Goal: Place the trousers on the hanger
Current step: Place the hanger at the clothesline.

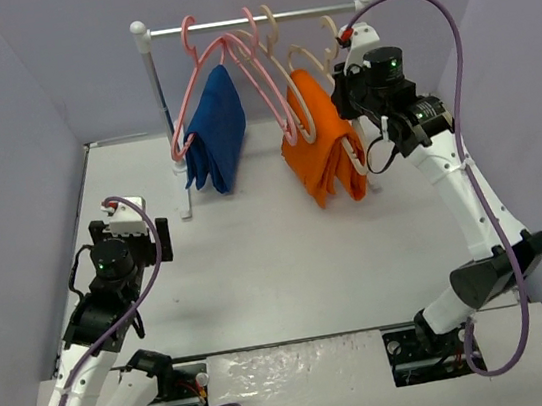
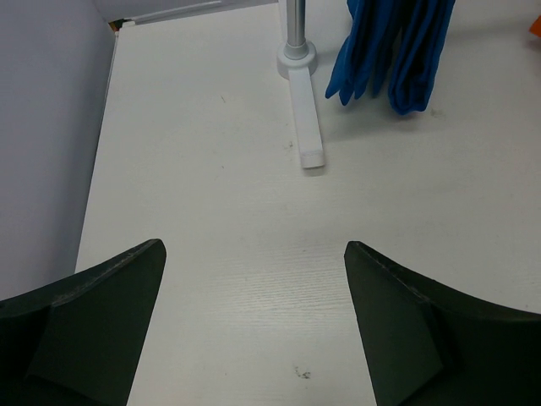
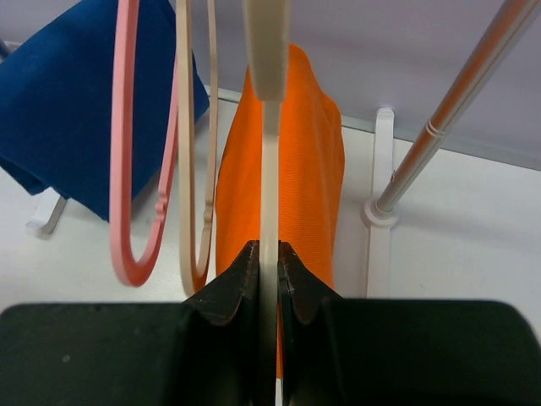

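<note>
Right gripper point(image 3: 269, 258): you have it pinched tight on the cream hanger point(image 3: 269, 51) | trousers point(image 1: 323, 155): one pair, plain bright orange, folded, hanging under the rail point(image 1: 255, 19) on that hanger | left of it: one blue garment point(image 3: 59, 101), pink hanger point(image 3: 125, 169) | left gripper point(image 2: 254, 247): spread wide, empty, above the table point(image 2: 211, 169).

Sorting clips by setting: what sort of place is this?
Probably a robotics lab cell, not a home: plain lilac walls box in a white table with a small clothes rail, a left arm and right arm mounted.
</note>
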